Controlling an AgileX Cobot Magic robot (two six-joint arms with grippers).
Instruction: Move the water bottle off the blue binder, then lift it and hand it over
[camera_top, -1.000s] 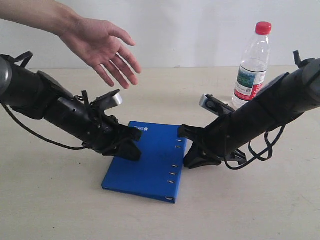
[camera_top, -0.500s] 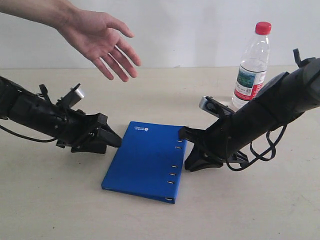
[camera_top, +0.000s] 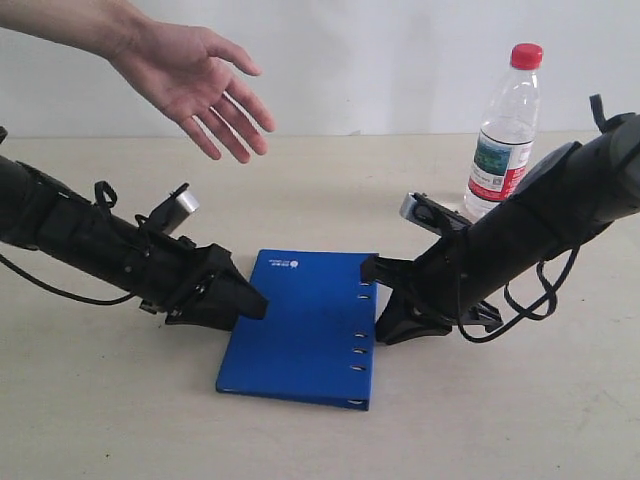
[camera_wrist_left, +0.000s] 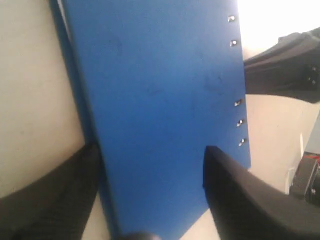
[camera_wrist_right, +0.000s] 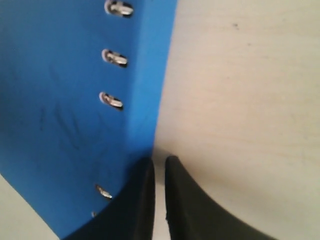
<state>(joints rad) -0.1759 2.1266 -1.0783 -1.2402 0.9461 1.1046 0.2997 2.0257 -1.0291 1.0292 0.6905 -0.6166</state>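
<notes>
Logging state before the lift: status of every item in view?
blue binder: closed, flat on table
water bottle: upright, capped, on table, off binder
left gripper: open, over binder's edge
right gripper: shut, at binder's slotted edge
hand: open, raised above table

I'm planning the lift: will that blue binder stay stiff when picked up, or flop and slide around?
Likely stiff: the binder lies flat with straight edges and a hard-looking cover. That smooth cover on the plain table suggests it slides easily when pushed. Held by one cover alone, it might swing open.
</notes>
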